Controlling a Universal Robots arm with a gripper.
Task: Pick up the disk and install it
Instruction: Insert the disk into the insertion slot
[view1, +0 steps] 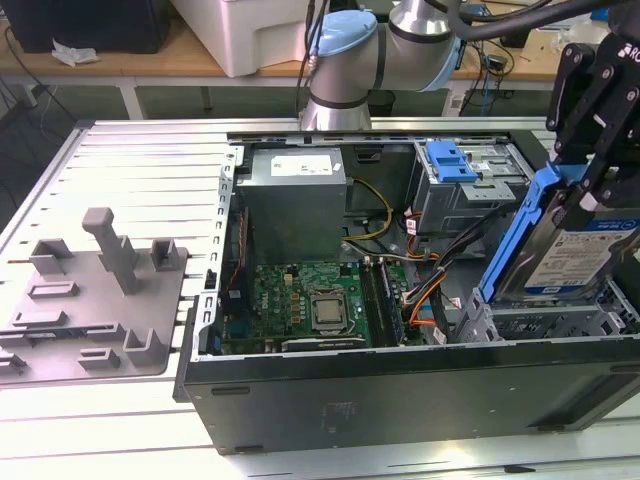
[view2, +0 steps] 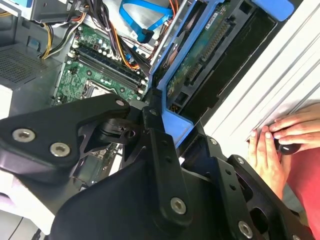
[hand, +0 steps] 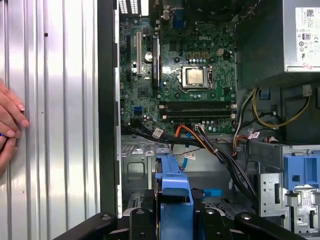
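Your jaws are pressed onto the upper end of the disk (view1: 575, 255), pinching its blue carrier frame from both sides; in the first wrist view the black links sit either side of the blue edge. The disk hangs clear, above the metal drive cage (view1: 545, 322) at the exterior view's right end of the open computer case (view1: 400, 400).

Because you hold only one end, a knock at the free end could twist the carrier in the grip. That lower end is near the bundle of cables (view1: 440, 290) and the cage rim, and either could snag it. A person's hand (view2: 280, 135) also rests on the tabletop (hand: 50, 100) just beside the case.

The disk's long axis runs steeply, from the jaws down toward the cage, leaning to the exterior view's right at the top. Its labelled face is turned to the exterior view.
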